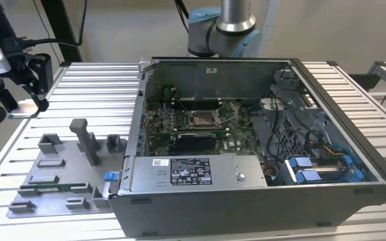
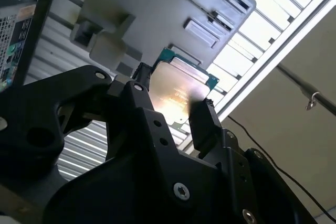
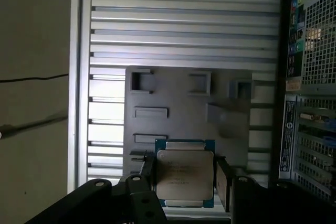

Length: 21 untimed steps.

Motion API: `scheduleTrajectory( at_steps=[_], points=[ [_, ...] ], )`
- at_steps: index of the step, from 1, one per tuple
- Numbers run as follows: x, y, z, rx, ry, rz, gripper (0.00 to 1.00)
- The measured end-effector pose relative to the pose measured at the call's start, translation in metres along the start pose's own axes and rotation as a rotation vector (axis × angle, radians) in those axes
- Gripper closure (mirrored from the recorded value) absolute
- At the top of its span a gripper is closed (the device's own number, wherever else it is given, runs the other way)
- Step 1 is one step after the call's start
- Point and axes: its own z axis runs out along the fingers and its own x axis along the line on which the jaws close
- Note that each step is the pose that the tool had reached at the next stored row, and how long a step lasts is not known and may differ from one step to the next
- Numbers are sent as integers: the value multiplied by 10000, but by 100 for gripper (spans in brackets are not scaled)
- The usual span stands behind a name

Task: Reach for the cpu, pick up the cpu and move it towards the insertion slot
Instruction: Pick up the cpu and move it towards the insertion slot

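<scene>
The cpu (image 3: pixel 185 174), a flat square chip with a silvery top and green rim, is clamped by its two side edges in my gripper (image 3: pixel 185 182), which is shut on it. It hangs in the air above the grey tray (image 3: pixel 178 98). In the second wrist view the cpu (image 2: pixel 177 87) sits between the black fingers (image 2: pixel 203 121) of my gripper (image 2: pixel 170 103). In the exterior view my gripper (image 1: pixel 26 100) is high at the exterior view's left, with the cpu (image 1: pixel 22 107) at its tip. It is well apart from the insertion slot (image 1: pixel 203 118) inside the open computer case.
The open computer case (image 1: pixel 260 201) fills the middle of the slatted metal table (image 1: pixel 92 85). The grey tray (image 1: pixel 59 170) lies on the exterior view's left with upright posts (image 1: pixel 86 140) and a green memory stick (image 1: pixel 56 187). The arm's base (image 1: pixel 226 30) stands behind the case.
</scene>
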Motion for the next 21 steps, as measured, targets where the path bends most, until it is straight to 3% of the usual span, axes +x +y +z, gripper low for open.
scheduleTrajectory(
  at_steps=[11, 21],
  points=[
    [-143, -2, -1, 0, 11, 1, 100],
    [-378, -7, -2, 1, 12, 0, 100]
  ],
)
